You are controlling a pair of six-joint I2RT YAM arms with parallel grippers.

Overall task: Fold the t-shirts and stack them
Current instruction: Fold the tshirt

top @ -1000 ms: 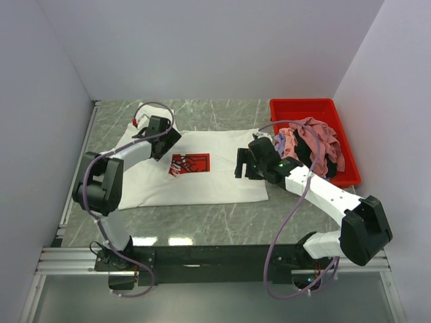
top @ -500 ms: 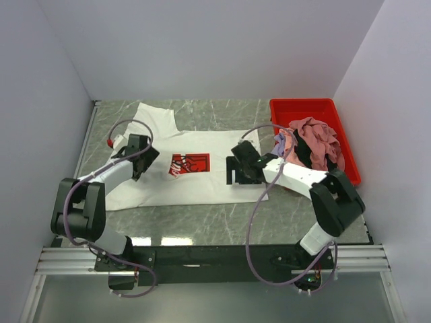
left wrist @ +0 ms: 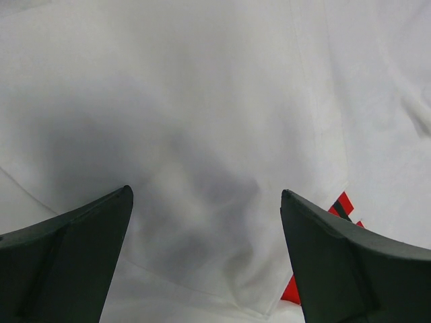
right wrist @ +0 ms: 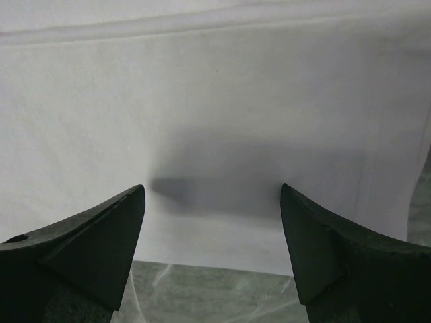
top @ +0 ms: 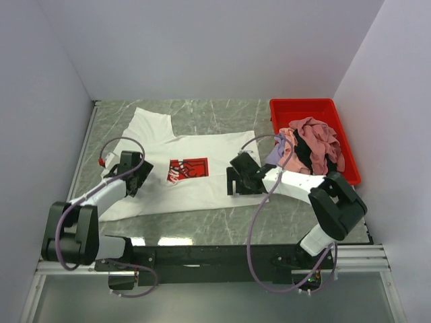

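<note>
The grey marble-patterned table (top: 202, 225) is carrying the whole job. The white t-shirt (top: 209, 185) is lying spread across its middle, mostly flat, with one sleeve reaching toward the far-left corner and some rumpling along the near-left edge. Its near side is already folded over toward the middle.

The red bin (top: 303, 108) is sitting at the far right. A heap of tees (top: 313, 134), dusty pink with a lavender scrap spilling over the near-left rim, is waiting in it unsorted. In my judgement the task is at an early stage.

The left gripper (top: 135, 176) is hanging over the shirt's left part, and the right gripper (top: 236, 180) over its right part, close to the near edge. Each wrist view is showing the fingers spread wide with mostly white cloth below and nothing between them: left (left wrist: 205, 195), right (right wrist: 212, 188). Whether the tips are touching the fabric cannot be told.

The red print (top: 188, 168) is facing up between the two grippers.

Handling assessment: the shirt is light, soft and limp, so it will be sagging and dragging unless both sides are lifted together. Pinching a single layer at an edge or corner looks soundest; grabbing mid-panel risks bunching.
</note>
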